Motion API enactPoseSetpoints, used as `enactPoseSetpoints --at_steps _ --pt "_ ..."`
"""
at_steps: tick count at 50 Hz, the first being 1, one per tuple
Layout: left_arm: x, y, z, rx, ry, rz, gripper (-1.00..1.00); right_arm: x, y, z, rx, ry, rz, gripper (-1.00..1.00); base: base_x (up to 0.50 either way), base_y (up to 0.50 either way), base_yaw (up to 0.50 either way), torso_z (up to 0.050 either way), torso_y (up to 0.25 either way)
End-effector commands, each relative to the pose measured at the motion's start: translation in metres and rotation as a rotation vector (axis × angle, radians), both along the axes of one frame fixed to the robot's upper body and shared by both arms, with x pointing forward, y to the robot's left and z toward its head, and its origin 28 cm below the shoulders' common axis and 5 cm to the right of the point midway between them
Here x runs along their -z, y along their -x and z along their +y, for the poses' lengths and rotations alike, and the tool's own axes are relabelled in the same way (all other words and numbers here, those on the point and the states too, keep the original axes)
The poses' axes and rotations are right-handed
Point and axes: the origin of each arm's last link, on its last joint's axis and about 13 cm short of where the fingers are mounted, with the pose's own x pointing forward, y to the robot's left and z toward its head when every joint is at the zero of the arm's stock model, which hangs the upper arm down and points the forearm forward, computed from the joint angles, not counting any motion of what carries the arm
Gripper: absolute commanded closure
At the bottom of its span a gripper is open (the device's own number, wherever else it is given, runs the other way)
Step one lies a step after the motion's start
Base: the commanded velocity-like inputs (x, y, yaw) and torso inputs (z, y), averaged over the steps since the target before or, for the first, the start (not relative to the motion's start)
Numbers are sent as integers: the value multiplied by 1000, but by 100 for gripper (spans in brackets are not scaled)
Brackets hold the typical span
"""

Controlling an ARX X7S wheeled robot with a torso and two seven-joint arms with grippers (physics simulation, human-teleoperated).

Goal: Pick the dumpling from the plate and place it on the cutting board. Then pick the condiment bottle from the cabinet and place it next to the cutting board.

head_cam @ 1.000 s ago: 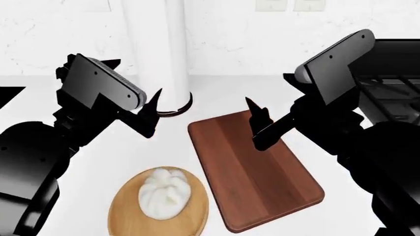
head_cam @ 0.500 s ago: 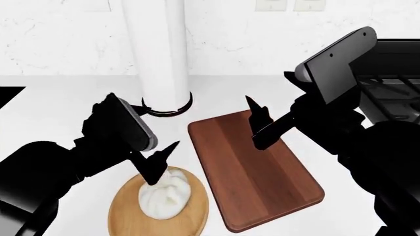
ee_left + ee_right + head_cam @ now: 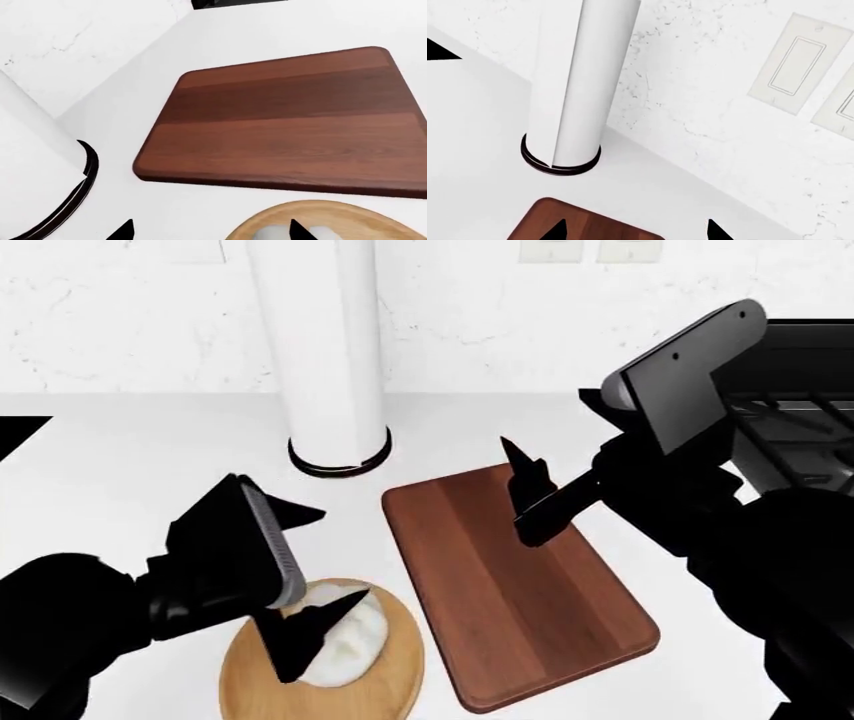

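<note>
The white pleated dumpling lies on the round tan plate at the near left of the counter. My left gripper hangs open low over the plate's far side. In the left wrist view one fingertip overlaps the dumpling above the plate, and the other sits over bare counter. The dark reddish cutting board lies just right of the plate and also shows in the left wrist view. My right gripper is open, empty, above the board's far end. The condiment bottle is out of view.
A tall white cylinder with a black base ring stands behind the plate and board. A dark stove rack fills the right edge. Wall switches sit on the marbled back wall.
My left arm has come down and toward me, from near the cylinder to just over the plate and dumpling. The right arm has not moved.
</note>
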Motion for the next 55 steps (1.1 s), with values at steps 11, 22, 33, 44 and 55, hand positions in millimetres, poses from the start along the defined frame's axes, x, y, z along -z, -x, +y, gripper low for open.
enactPoseSetpoints --at_steps 11,22,33,44,55 --pt "11 16 7 114 27 115 -100 3 -2 0 8 14 3 -100 0 0 0 0 0" --pt "3 24 8 163 99 116 -100 5 -2 -1 13 21 6 -100 0 0 0 0 0" --pt "20 21 7 157 66 169 -100 7 -1 -1 11 23 11 -100 0 0 0 0 0" --pt "27 18 8 147 62 188 -100 9 -1 -1 11 27 13 -100 0 0 0 0 0" --pt "29 16 6 143 52 187 -100 8 0 -1 11 28 11 -100 0 0 0 0 0"
